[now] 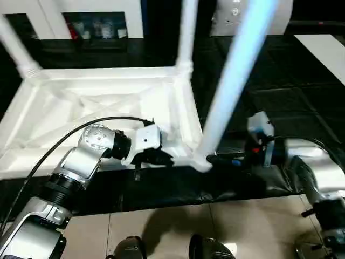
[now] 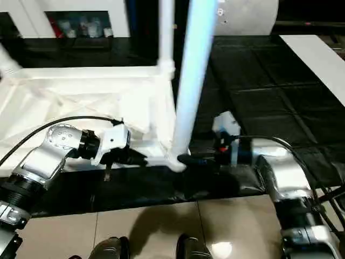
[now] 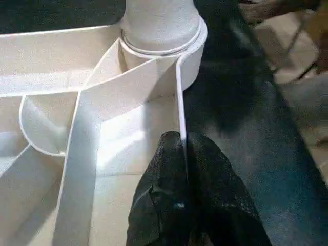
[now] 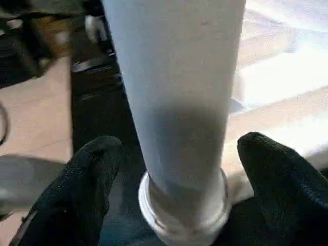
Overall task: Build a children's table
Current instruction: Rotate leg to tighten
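The children's table lies upside down on a black mat, its ribbed white top (image 1: 97,102) facing up. Three white legs stand in corner sockets: near right (image 1: 232,81), far right (image 1: 186,32) and far left (image 1: 16,48). My left gripper (image 1: 153,157) is shut on the thin near rim of the top (image 3: 180,102), just beside the near-right socket (image 3: 161,31). My right gripper (image 1: 215,159) reaches in from the right at the foot of the near-right leg (image 4: 179,77). Its fingers (image 4: 97,169) stand open on either side of the leg, with a gap on each side.
The black mat (image 1: 161,189) ends at a tiled floor (image 1: 161,226) near my feet (image 1: 126,248). White cabinets (image 1: 91,16) stand at the back. A white board (image 1: 323,48) lies at the far right. The left arm's cable (image 1: 64,135) arcs over the table top.
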